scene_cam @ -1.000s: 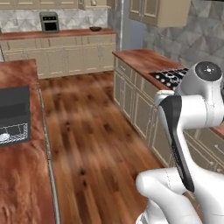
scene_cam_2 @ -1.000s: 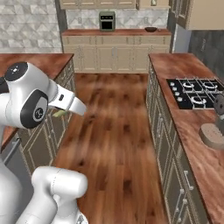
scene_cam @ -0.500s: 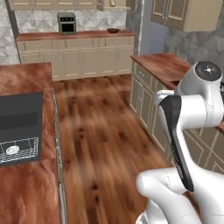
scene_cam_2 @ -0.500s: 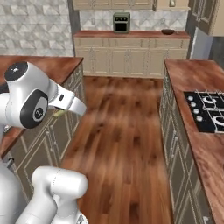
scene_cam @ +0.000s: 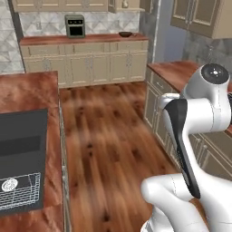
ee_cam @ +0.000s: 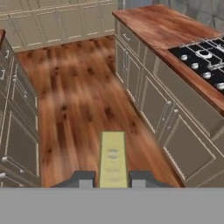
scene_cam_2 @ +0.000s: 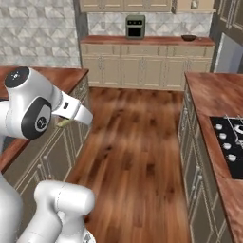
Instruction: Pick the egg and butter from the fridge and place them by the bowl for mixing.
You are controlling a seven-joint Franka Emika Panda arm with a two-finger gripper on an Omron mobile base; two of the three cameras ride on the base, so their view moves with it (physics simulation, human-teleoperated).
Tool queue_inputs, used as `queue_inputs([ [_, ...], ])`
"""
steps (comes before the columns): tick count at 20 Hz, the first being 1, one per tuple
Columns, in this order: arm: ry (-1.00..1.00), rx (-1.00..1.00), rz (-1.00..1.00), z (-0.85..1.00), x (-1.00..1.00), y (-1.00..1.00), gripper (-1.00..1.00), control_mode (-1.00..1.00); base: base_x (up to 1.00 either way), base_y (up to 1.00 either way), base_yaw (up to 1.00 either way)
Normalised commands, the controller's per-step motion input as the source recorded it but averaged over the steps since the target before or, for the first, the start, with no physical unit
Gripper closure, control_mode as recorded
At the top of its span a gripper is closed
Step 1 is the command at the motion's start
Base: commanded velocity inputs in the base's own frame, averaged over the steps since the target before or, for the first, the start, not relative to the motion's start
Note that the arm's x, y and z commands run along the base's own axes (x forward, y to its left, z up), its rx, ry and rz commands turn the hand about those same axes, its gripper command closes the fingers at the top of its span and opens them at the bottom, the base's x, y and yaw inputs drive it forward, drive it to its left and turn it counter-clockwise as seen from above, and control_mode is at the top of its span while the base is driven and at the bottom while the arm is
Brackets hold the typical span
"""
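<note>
The butter [ee_cam: 113, 158] is a thin, flat-sided, pale yellow-tan stick, matte and faintly mottled. It sits between the two dark finger tips, and its long axis runs straight out ahead of them, away from the hand, with the far end squared off over the floor. The gripper [ee_cam: 113, 178] is closed down tight on the near end of the stick, one tip pressed to each long side. In the right base view a small tan-yellow sliver [scene_cam_2: 63, 123] shows just under the white hand, next to the arm's big rounded joint.

Below and ahead of the jaws lies the wooden floor [ee_cam: 83, 100], reddish-brown planks with dark knots and a soft gloss. To one side of the jaws in the hand view stands a run of beige panelled cabinets [ee_cam: 162, 105] with small metal handles, topped by a smooth red-brown wood-grain counter [ee_cam: 162, 26]. Set into that counter is a black cooktop [ee_cam: 203, 54] with pale wire grates and round knobs. On the other side of the jaws is another beige cabinet front [ee_cam: 15, 131].

Far ahead, against a grey patterned tile wall, the back counter carries a round, shallow, dark bowl [scene_cam_2: 189, 37] and a boxy grey toaster oven [scene_cam_2: 135, 26], well apart from the gripper.
</note>
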Motion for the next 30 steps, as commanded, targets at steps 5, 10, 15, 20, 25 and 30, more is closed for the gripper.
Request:
queue_inputs([
  [5, 0.0, 0.0, 0.0, 0.0, 0.0, 0.0, 1.0, 1.0, 0.84, 0.09, 0.0],
  [10, 0.0, 0.0, 0.0, 0.0, 0.0, 0.0, 1.0, 1.0, 0.84, 0.08, 0.0],
  [15, 0.0, 0.0, 0.0, 0.0, 0.0, 0.0, 1.0, 1.0, 0.83, 0.01, 0.0],
  [20, 0.0, 0.0, 0.0, 0.0, 0.0, 0.0, 1.0, 1.0, 0.81, 0.0, 0.0],
  [25, 0.0, 0.0, 0.0, 0.0, 0.0, 0.0, 1.0, 1.0, 0.83, -0.03, 0.0],
  [30, 0.0, 0.0, 0.0, 0.0, 0.0, 0.0, 1.0, 1.0, 0.82, -0.05, 0.0],
])
